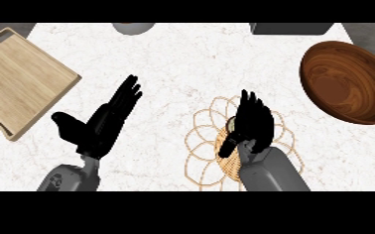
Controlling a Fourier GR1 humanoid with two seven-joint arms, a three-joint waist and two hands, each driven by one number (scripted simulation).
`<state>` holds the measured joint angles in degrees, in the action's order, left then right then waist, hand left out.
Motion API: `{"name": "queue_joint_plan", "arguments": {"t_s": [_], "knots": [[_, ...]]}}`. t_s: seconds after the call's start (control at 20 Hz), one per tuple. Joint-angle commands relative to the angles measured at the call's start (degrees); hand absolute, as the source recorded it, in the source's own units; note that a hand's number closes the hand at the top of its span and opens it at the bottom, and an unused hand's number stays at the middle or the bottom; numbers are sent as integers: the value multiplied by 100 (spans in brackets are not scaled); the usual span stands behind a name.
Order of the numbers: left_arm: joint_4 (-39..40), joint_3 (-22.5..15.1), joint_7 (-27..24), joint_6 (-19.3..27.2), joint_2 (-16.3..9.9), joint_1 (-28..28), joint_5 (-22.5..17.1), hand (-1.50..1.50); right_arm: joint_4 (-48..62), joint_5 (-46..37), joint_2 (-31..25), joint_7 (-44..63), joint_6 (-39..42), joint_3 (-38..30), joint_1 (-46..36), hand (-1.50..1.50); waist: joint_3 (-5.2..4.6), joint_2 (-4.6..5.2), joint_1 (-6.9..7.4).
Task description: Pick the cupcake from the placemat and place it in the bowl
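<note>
One bowl [343,82] holding nothing | right hand [251,124] over placemat [201,144], grip unclear | left hand [106,119] spread flat

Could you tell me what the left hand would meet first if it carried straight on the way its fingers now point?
Probably nothing: the left hand points up and right over bare counter. That line passes right of the grey dish at the top edge, though height is unclear.

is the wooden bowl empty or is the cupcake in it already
Empty: the wooden bowl shows only bare wood inside. The right hand is over the placemat.
</note>
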<state>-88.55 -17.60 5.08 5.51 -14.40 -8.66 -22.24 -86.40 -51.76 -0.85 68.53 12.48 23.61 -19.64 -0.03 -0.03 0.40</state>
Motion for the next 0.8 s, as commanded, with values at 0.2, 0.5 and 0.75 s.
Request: {"name": "queue_joint_plan", "arguments": {"t_s": [0.2, 0.5, 0.75], "knots": [[369, 270, -214, -301, 14, -71, 25, 0, 38, -131, 81, 1110, -63, 223, 47, -150, -1, 1, -56], [-370, 52, 173, -11, 146, 203, 282, 0, 391, -209, 82, 699, -394, -46, 47, -150, 4, -9, -5], [297, 205, 49, -150, 365, -234, 352, 0, 1001, -110, 82, 697, -885, 235, -162, -150, 3, 9, -14]]}}
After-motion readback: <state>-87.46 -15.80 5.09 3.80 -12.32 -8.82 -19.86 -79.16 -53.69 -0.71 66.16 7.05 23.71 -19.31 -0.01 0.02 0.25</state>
